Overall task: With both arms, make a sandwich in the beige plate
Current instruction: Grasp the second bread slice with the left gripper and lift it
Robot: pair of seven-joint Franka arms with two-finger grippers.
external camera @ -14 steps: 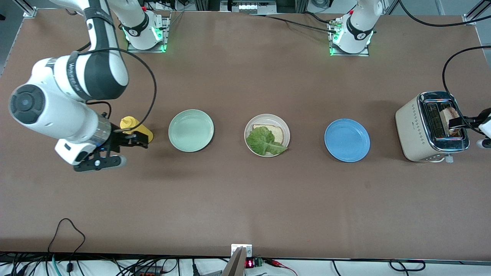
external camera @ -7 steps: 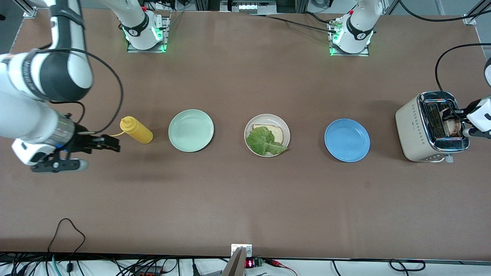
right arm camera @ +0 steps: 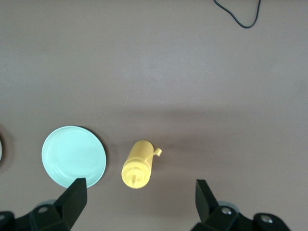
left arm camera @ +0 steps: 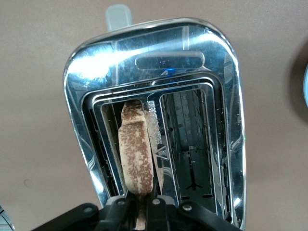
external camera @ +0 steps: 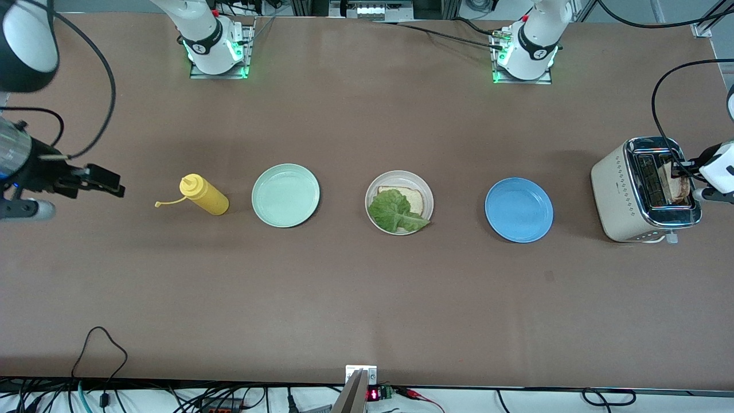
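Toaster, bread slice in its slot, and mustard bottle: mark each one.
toaster (external camera: 622,192): front view, beige side wall.
bread slice (left arm camera: 136,156): left wrist view, browned top crust edge.
mustard bottle (right arm camera: 138,164): right wrist view, yellow body.

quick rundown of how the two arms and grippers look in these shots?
Both arms: glossy white jointed shells with black bands, on white bases lit green, black cables looping off each. The right arm shows a big black joint cap. The right gripper has matte black wedge-shaped fingers; the left gripper is black too, with screw heads on its body.
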